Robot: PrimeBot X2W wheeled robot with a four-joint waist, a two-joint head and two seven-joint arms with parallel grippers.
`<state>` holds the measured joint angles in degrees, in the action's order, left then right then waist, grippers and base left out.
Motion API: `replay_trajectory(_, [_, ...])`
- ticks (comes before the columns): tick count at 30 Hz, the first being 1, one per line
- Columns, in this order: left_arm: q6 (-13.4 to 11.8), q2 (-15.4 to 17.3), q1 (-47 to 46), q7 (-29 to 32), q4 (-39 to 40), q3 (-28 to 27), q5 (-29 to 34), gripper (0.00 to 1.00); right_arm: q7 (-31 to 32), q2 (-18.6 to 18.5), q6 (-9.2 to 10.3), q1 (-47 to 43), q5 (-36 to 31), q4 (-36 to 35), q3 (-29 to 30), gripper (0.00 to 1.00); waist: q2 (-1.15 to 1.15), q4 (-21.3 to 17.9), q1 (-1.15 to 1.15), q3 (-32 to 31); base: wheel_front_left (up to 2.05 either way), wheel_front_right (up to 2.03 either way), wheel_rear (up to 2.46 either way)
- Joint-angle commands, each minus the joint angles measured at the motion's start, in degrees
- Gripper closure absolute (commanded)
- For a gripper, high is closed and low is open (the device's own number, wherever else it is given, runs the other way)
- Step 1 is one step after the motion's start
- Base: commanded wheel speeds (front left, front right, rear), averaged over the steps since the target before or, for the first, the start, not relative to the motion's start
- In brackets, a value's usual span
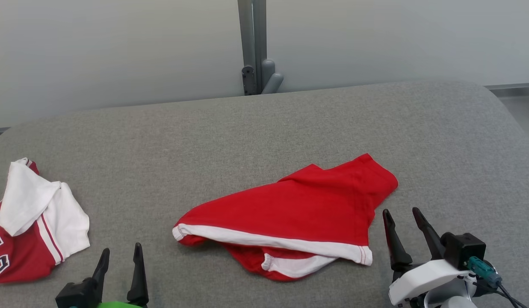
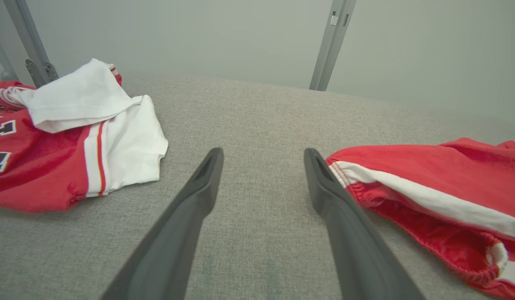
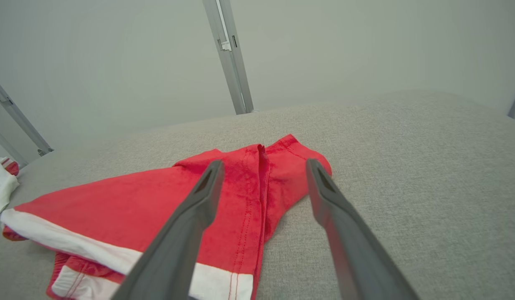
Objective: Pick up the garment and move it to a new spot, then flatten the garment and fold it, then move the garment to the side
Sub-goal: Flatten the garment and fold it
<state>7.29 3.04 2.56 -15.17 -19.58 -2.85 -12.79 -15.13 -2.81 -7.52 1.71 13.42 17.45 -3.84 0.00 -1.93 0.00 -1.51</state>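
A red garment (image 1: 298,209) with a white band along its near edge lies crumpled in the middle of the grey padded table (image 1: 264,128). The left wrist view has it at the right (image 2: 432,175), and in the right wrist view it (image 3: 128,208) spreads across the left. My left gripper (image 1: 121,254) is open at the lower left, to the left of the garment, with nothing between its fingers. My right gripper (image 1: 403,218) is open just off the garment's right end, holding nothing. In its own view the right gripper (image 3: 263,162) hovers beside the garment's red corner.
A second red-and-white garment (image 1: 29,226) with dark lettering lies bunched at the table's left edge (image 2: 65,137). A grey metal post (image 1: 255,47) rises behind the table against a pale wall. The table's right corner curves away at the far right.
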Motion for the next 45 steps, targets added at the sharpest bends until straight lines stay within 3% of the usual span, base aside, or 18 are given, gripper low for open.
replay_trajectory(1, [0.23,-0.01,0.23,0.04,-0.22,0.8,-0.63,0.0,-0.03,-0.2,0.06,-0.25,0.07,0.3,-0.09,0.0,0.0,0.04,0.0,0.26,0.0,0.0,0.0])
replay_trajectory(18, [0.24,-0.04,-4.36,0.04,-2.38,10.48,-6.98,0.0,-0.03,-0.83,0.06,2.23,2.08,10.43,-6.07,0.0,0.0,0.11,0.0,6.21,0.0,0.0,0.0])
replay_trajectory(25, [0.24,-0.05,-5.99,0.03,-2.88,11.61,-6.81,0.0,-0.02,-1.62,0.06,4.32,4.57,13.61,-9.8,0.0,0.0,0.96,0.0,8.2,0.0,0.0,0.0])
replay_trajectory(45, [0.25,-0.06,-5.17,0.03,-3.46,11.66,-6.23,0.0,-0.02,-3.11,0.06,2.0,8.03,12.16,-14.41,0.0,0.0,0.56,0.0,7.48,0.0,0.0,0.0])
